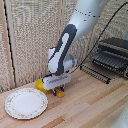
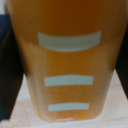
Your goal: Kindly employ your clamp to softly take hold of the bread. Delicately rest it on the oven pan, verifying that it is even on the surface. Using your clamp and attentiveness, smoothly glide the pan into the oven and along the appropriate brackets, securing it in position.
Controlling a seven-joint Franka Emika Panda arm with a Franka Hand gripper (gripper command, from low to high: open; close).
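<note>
— Where are we?
— First step, the grasp. My tool [image 1: 59, 91] is down on the bench [image 1: 90, 107] over the bread [image 2: 64, 60], beside a plate [image 1: 26, 103]; I cannot tell if the fingers have clenched.
— Next?
— Confirm a gentle grip, lift, carry towards the oven pan [image 1: 111, 61] at the oven [image 1: 116, 52].

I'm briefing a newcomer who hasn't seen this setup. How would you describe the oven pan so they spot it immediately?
Find the black and silver oven at the exterior view's right, on the wooden table. The oven pan is the flat dark grey tray with thin parallel bars jutting from its open front. Unlike the black slatted flap hanging lower, it sits higher and level.
</note>
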